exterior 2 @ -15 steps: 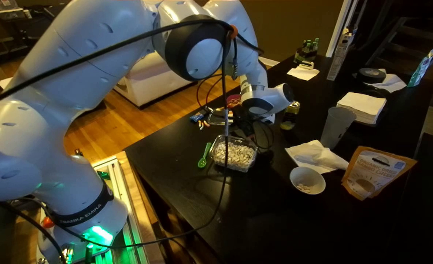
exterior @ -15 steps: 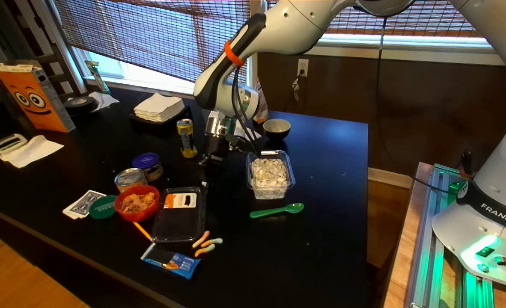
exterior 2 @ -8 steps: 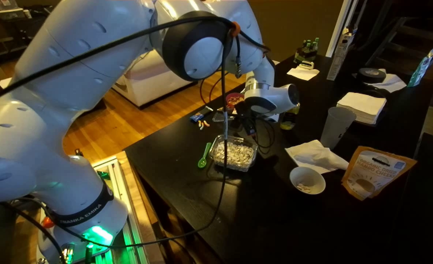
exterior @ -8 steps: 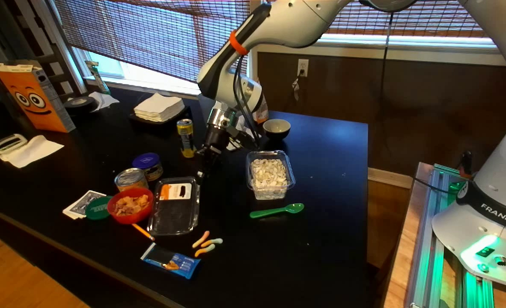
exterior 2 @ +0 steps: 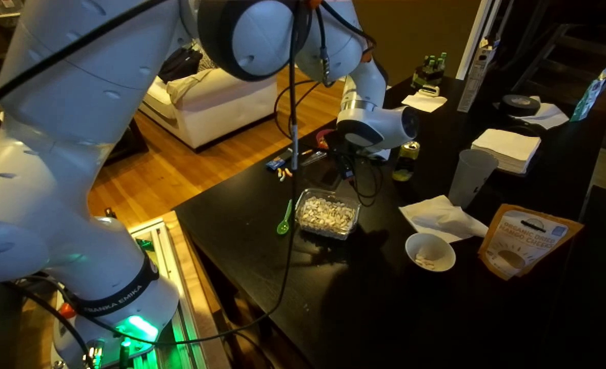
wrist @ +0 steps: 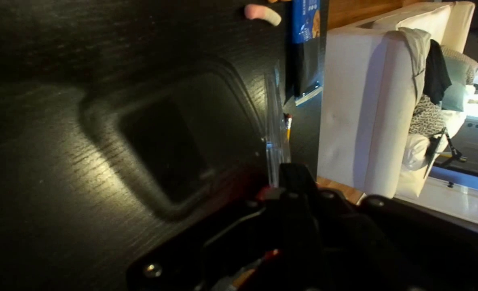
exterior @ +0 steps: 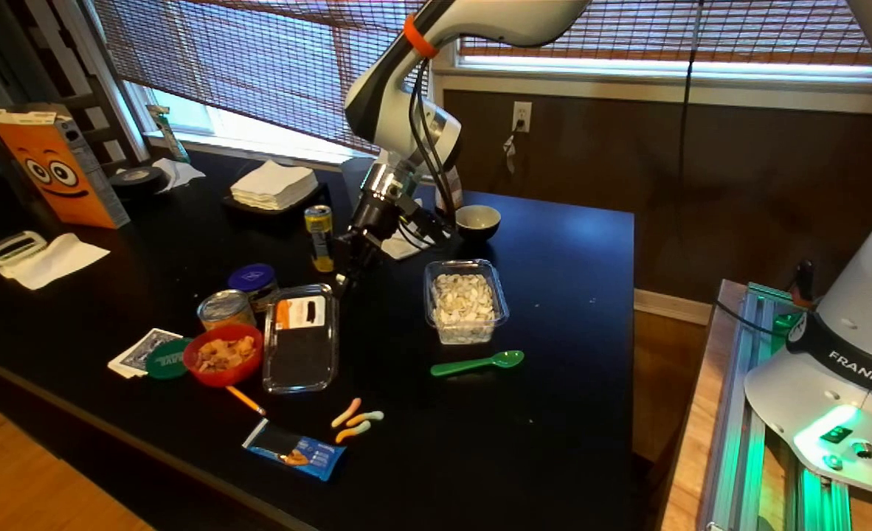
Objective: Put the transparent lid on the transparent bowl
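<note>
The transparent lid (exterior: 299, 365) is clear, rounded-rectangular, with a white and orange label. My gripper (exterior: 343, 279) is shut on its edge and holds it above the table. In the wrist view the lid (wrist: 275, 125) is nearly edge-on, running up from my dark fingertips (wrist: 289, 171), with its shadow on the table beside it. In an exterior view only a thin strip of the lid (exterior 2: 314, 157) shows; the arm hides my gripper there. The transparent bowl (exterior: 467, 306), full of pale flat pieces, stands uncovered, apart from my gripper; it also shows in an exterior view (exterior 2: 328, 215).
A green spoon (exterior: 478, 363) lies beside the bowl. A red bowl (exterior: 222, 372), cans (exterior: 223, 310) and a blue-lidded jar (exterior: 253, 280) are near the lid. A yellow can (exterior: 321, 240) stands behind my gripper. A small bowl (exterior 2: 430, 253), cup (exterior 2: 472, 177) and pouch (exterior 2: 528, 241) stand beyond.
My gripper has risen with the lid in it, and the lid has tilted toward edge-on in an exterior view. The transparent bowl has not moved, but the red bowl and the green lid beside it have shifted a little.
</note>
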`<action>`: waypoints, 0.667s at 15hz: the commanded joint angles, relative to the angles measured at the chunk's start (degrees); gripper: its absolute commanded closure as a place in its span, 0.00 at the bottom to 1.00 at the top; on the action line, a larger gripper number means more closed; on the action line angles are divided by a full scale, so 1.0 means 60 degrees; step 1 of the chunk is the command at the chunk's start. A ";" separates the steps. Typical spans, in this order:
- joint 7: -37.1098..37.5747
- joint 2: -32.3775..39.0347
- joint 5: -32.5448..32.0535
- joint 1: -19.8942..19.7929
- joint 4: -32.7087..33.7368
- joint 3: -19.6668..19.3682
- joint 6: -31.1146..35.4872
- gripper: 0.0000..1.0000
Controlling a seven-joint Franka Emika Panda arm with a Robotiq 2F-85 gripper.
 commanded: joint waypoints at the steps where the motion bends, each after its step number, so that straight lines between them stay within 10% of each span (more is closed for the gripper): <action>1: -0.0530 -0.1495 0.1058 0.0040 -0.1379 -0.0258 -0.0385 1.00; 10: -0.0863 -0.3872 0.3708 0.0649 -0.3852 -0.1813 -0.1296 1.00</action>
